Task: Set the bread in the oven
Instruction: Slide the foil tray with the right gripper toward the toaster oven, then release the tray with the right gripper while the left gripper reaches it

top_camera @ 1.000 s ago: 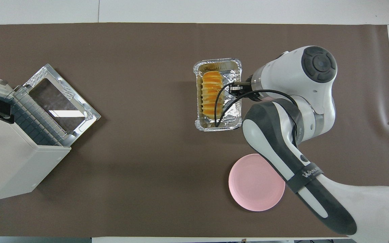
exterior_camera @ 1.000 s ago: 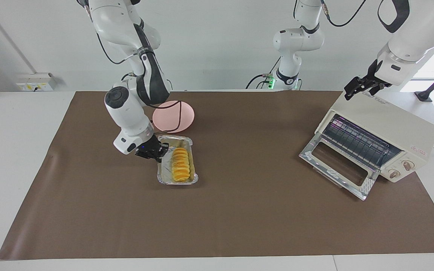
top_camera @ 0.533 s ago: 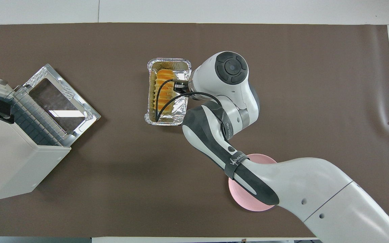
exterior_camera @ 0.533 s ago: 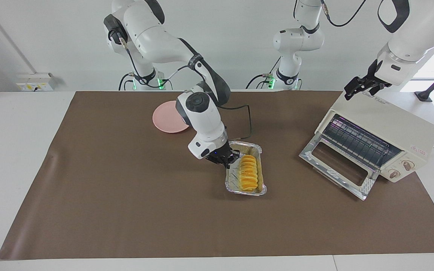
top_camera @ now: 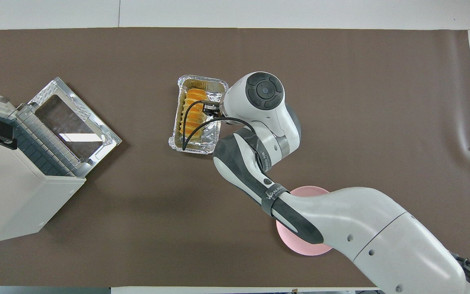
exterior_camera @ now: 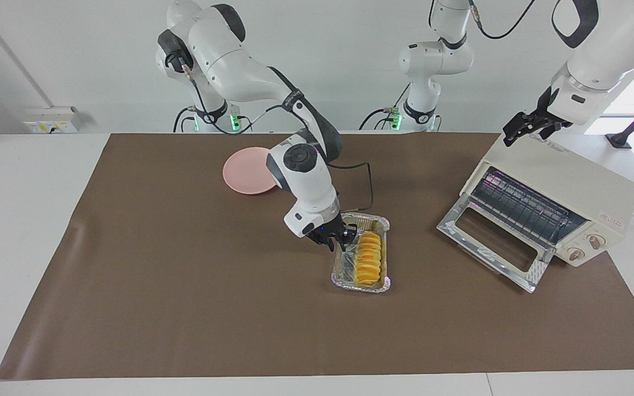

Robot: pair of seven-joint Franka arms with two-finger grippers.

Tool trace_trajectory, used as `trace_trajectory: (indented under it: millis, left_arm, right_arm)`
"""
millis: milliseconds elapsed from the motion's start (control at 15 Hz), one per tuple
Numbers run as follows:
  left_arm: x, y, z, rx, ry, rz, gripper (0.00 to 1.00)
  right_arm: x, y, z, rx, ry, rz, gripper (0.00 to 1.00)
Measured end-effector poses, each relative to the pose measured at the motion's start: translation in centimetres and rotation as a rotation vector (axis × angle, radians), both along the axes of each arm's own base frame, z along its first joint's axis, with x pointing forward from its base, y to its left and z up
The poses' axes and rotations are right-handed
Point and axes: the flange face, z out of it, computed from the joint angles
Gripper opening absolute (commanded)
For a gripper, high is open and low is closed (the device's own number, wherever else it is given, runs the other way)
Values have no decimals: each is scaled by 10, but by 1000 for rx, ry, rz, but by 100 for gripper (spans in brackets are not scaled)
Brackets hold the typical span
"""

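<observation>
The right hand (exterior_camera: 343, 238) is letting go of the foil tray's (exterior_camera: 362, 284) rim; the bread (exterior_camera: 369, 257) lies inside. Bare surface (exterior_camera: 421, 308) separates the tray from the oven's (exterior_camera: 562, 190) open door (exterior_camera: 490, 245). The left hand (exterior_camera: 525, 130) waits over the oven; its fingers are open.

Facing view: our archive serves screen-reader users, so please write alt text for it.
The right end effector is letting go of the rim of a foil tray holding the bread, mid-table near the open toaster oven. The left end effector waits over the oven's top; a pink plate lies nearer the robots.
</observation>
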Motion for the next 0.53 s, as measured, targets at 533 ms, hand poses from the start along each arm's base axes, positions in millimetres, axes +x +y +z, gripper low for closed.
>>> trace_trajectory:
  millis: [533]
  left_arm:
    - [4, -20, 2, -2, -37, -22, 100]
  right_arm:
    - [7, -115, 153, -150, -15, 70, 100]
